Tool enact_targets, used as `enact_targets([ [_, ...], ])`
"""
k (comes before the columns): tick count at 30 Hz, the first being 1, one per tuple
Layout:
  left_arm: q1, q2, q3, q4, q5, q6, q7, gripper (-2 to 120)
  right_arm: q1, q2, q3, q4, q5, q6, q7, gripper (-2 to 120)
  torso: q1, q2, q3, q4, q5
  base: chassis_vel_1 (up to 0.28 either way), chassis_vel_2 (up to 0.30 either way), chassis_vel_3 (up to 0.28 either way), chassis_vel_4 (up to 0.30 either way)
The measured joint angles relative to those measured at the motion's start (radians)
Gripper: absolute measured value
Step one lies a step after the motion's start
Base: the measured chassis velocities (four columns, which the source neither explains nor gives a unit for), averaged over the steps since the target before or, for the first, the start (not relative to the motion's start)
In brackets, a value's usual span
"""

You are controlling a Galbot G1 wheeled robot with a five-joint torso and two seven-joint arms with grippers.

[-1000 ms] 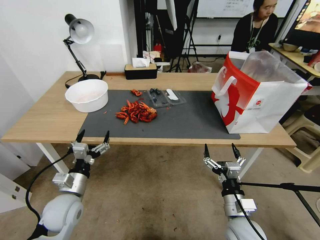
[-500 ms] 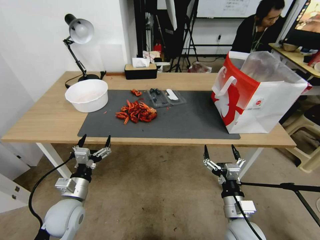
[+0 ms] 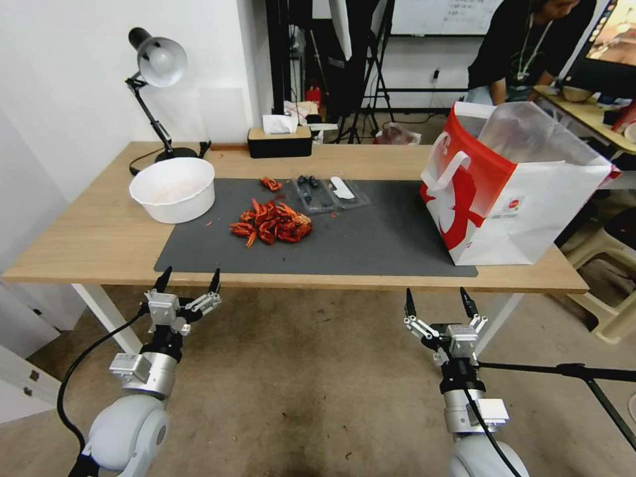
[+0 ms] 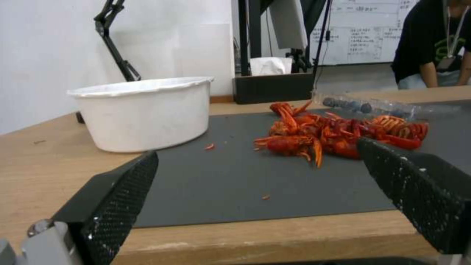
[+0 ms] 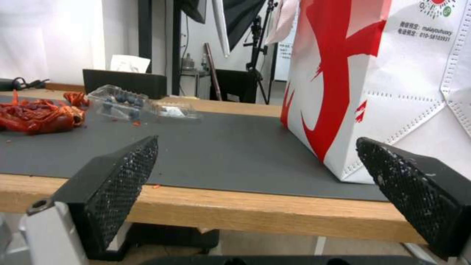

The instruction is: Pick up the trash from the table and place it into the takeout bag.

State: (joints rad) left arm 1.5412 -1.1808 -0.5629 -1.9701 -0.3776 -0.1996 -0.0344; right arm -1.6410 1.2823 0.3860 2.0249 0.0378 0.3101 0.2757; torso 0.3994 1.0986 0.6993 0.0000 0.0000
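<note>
Two open grippers [image 3: 189, 278] below table-top leftovers [image 3: 271, 223]

Long light-wood table [image 3: 86, 245] on white legs, topped by dark grey mat [image 3: 371, 242]. On mat: red crayfish shells [image 3: 273, 223], clear plastic tray [image 3: 328, 192], takeout bag [image 3: 510, 192]. Partly on mat: white bowl [image 3: 173, 189]. Off mat: desk lamp [image 3: 156, 79], black tissue box [image 3: 279, 141].

White rounded arms, silver wrists, black cables, black textured pincer fingers [image 4: 117, 195].
</note>
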Motion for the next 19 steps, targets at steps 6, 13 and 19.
enact_targets([
  [6, 0.0, 0.0, 0.0, 0.0, 0.0, 0.0, 0.0, 100, 0.0, 0.0, 0.0, 0.0, 0.0, 0.0, 0.0, 100, 0.0, 0.0, 0.0, 0.0, 0.0, 0.0, 0.0, 0.0, 0.0],
  [13, -0.001, 0.001, 0.0, 0.0, 0.0, 0.0, 0.001, 100, 0.0, 0.0, 0.0, 0.0, 0.0, 0.0, 0.0, 100, 0.0, 0.0, 0.0, 0.0, 0.0, 0.0, 0.0, 0.0, 0.0],
  [19, -0.001, 0.001, 0.0, 0.0, 0.0, 0.001, 0.001, 100, 0.0, 0.0, 0.0, 0.0, 0.0, 0.0, 0.0, 100, 0.0, 0.0, 0.0, 0.0, 0.0, 0.0, 0.0, 0.0, 0.0],
])
